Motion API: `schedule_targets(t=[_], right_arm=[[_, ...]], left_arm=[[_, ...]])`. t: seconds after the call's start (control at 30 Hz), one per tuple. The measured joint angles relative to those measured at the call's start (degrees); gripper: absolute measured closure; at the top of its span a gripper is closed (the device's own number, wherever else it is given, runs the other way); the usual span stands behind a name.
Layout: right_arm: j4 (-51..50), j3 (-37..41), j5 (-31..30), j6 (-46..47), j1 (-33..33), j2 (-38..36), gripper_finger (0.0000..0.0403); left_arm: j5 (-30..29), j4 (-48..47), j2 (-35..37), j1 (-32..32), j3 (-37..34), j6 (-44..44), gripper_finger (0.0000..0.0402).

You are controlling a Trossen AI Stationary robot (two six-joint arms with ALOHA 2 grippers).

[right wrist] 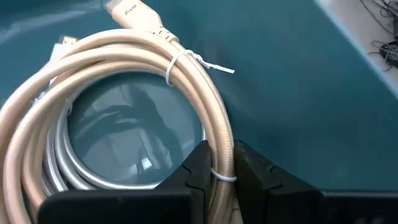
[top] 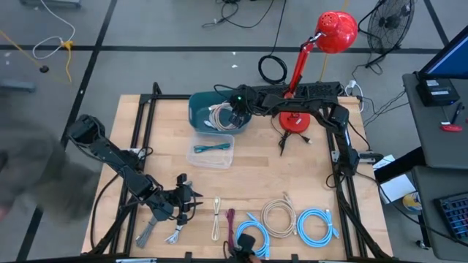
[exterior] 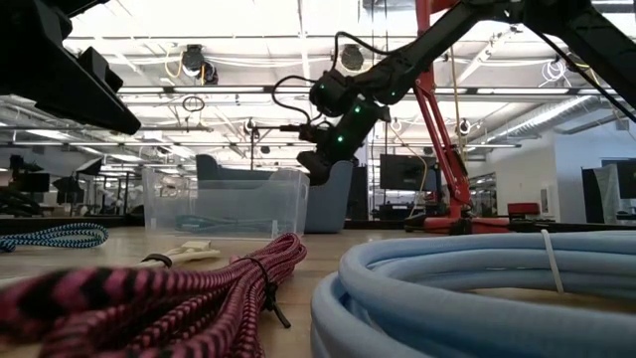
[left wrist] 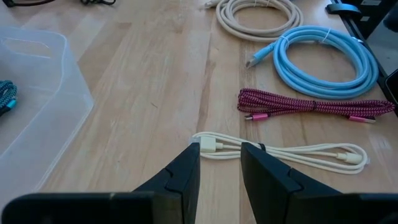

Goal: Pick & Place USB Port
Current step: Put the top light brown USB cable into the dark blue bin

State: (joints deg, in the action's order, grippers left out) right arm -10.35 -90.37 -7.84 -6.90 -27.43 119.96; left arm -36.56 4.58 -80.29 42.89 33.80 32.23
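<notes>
1. While hanging over the smooth teal plastic bin (right wrist: 298, 93), the right gripper (right wrist: 222, 163) pinches a coiled beige braided USB cable (right wrist: 124, 62).
2. The left gripper (left wrist: 221, 163), jaws parted and empty, hovers by a thin white cable (left wrist: 292, 152) on the wooden table (left wrist: 155, 81).

Only legible text: small print on the beige cable plug (right wrist: 134, 14), looks like "Pixio", not sure. Nothing else readable.

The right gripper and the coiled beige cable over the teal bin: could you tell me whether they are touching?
Touching. The right wrist view shows the right gripper with its fingers closed on a strand of the beige cable.
</notes>
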Motion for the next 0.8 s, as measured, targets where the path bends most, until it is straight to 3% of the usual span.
schedule_targets(t=[0.13, 0.53, 0.8], right_arm=[[-0.57, 0.0, -0.06, -0.41, -0.01, 0.0, 0.0357], [1.43, 0.13, -1.16, -2.09, 0.78, -0.48, 0.0261], [1.25, -3.14, -2.41, -2.21, 3.13, -2.51, 0.0245]], left_arm=[[0.02, 0.0, 0.0, 0.0, 0.0, 0.0, 0.0282], [0.02, -0.01, 0.0, 0.0, 0.0, 0.0, 0.0282], [0.09, -0.08, 0.0, 0.0, 0.0, 0.01, 0.0282]])
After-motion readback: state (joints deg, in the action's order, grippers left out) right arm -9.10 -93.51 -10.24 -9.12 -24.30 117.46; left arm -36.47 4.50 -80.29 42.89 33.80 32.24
